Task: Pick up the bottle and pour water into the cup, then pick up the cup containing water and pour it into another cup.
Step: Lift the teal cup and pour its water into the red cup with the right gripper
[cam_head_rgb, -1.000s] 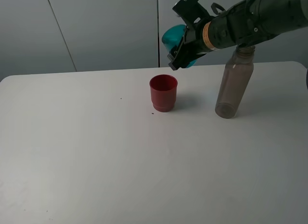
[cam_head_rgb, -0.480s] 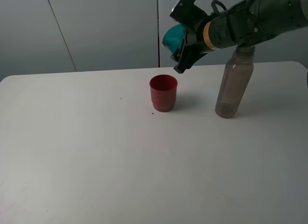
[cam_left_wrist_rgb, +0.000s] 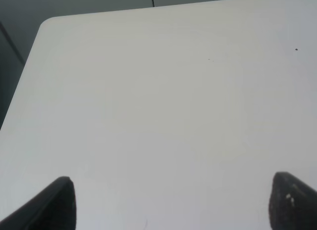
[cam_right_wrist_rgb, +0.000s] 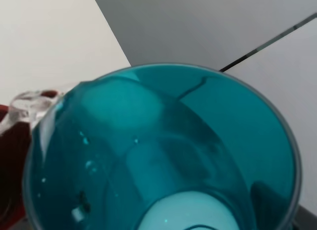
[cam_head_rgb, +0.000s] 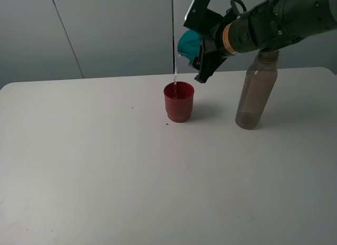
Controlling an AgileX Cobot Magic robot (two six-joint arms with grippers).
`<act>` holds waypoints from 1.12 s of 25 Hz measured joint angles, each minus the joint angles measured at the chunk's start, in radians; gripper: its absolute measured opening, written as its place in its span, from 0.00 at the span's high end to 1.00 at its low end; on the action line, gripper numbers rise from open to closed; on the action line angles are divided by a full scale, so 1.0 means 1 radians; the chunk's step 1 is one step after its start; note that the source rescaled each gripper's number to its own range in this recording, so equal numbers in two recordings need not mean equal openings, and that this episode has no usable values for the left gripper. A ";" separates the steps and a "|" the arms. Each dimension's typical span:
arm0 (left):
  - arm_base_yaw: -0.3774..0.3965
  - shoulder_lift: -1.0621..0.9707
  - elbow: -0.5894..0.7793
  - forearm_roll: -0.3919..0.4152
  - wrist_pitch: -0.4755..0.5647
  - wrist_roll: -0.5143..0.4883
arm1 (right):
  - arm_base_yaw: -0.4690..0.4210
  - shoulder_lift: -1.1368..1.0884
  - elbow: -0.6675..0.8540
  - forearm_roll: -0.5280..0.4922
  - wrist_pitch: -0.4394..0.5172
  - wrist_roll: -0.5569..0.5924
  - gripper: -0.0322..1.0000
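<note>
overhead, right gripper (cam_head_rgb: 199, 43) tips the cup (cam_head_rgb: 188, 42) above another cup (cam_head_rgb: 178, 103).

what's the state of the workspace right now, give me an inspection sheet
surface: white table, no spill seen
job's things: teal cup tilted above the red cup, with a thin water stream falling into it; bottle standing on the table, apart from both
clutter: tiny dark speck beside the red cup
end effectors: right end effector shut on the teal cup; left end effector open, empty, over bare table
cables: black loop on the right arm
surroundings: grey wall panels
</note>
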 joint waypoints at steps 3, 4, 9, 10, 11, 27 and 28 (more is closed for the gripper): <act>0.000 0.000 0.000 0.000 0.000 0.000 | 0.000 0.000 0.000 0.000 0.006 -0.026 0.82; 0.000 0.000 0.000 0.000 0.000 0.000 | 0.000 0.000 0.000 0.000 0.011 -0.037 0.82; 0.000 0.000 0.000 0.000 0.000 0.000 | 0.000 0.008 0.000 0.000 0.022 -0.073 0.82; 0.000 0.000 0.000 0.000 0.000 0.000 | 0.000 0.012 0.000 0.000 0.022 -0.077 0.82; 0.000 0.000 0.000 0.000 0.000 0.000 | 0.000 0.015 0.000 0.000 0.022 -0.082 0.82; 0.000 0.000 0.000 0.000 0.000 0.000 | 0.000 0.029 0.000 0.000 0.073 -0.216 0.82; 0.000 0.000 0.000 0.000 0.000 0.000 | 0.000 0.029 0.000 0.000 0.075 -0.226 0.82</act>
